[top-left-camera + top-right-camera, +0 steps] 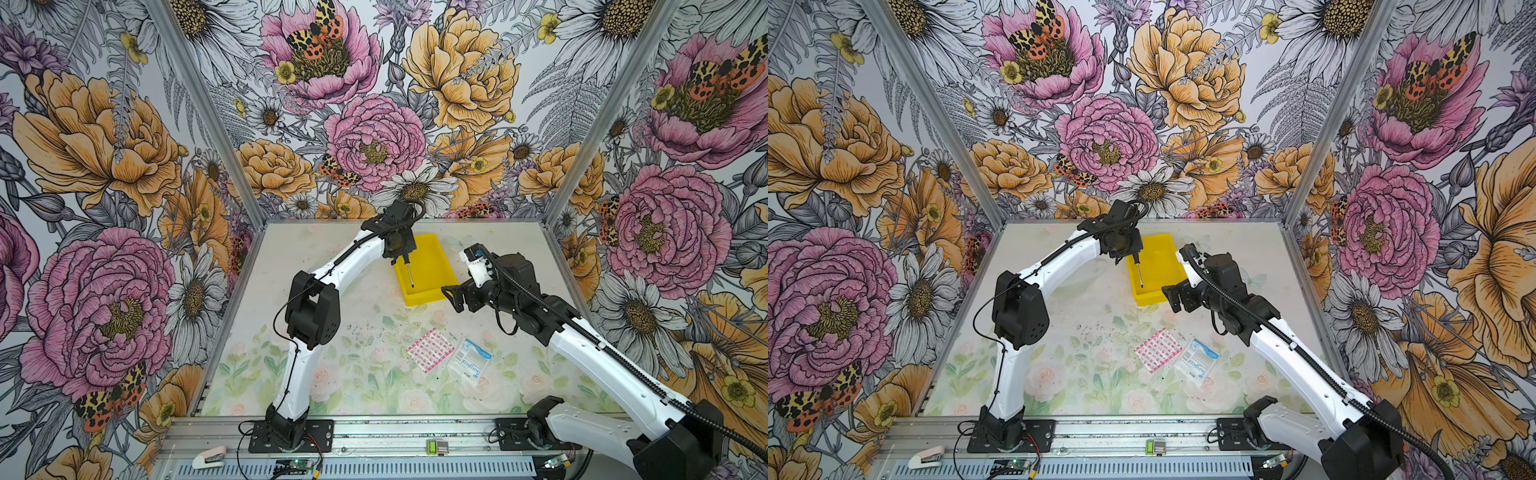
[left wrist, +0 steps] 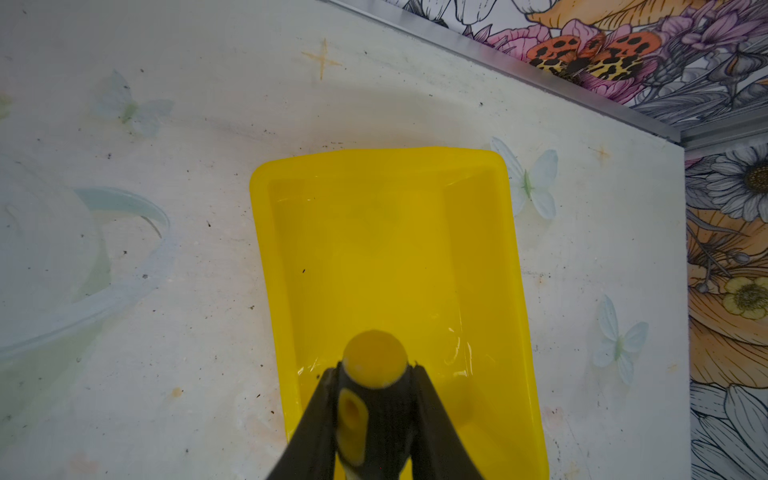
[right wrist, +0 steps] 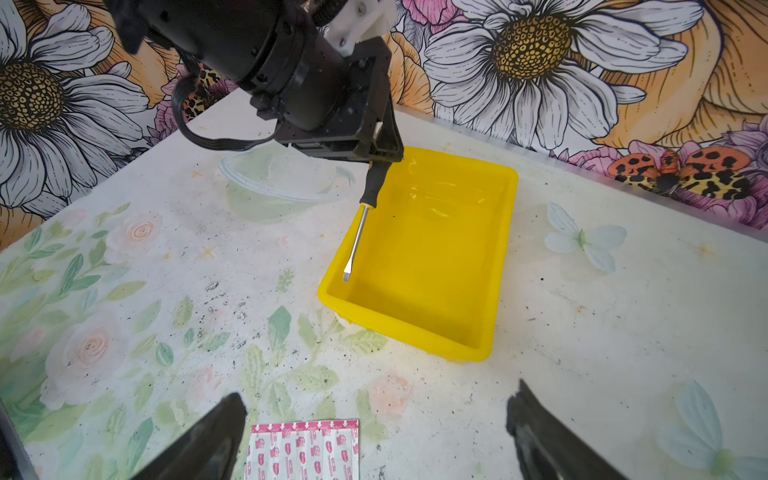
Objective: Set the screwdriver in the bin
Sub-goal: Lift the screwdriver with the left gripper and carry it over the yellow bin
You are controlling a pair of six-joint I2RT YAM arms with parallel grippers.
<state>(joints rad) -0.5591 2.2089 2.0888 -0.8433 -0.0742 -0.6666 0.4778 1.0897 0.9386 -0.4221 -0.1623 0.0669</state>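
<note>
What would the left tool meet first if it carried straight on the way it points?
Probably the bin floor; the left tool points into it, though its screwdriver may touch first.

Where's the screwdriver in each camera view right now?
Top view: screwdriver hangs by the bin's left rim.
Top view: screwdriver there too.
Left wrist: screwdriver end-on, in the left gripper.
Right wrist: screwdriver tip-down under the left gripper.
Shared landmark: the yellow bin.

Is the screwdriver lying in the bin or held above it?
Held above it: the left gripper clamps the screwdriver by its handle, shaft hanging tip-down over the empty bin.
</note>
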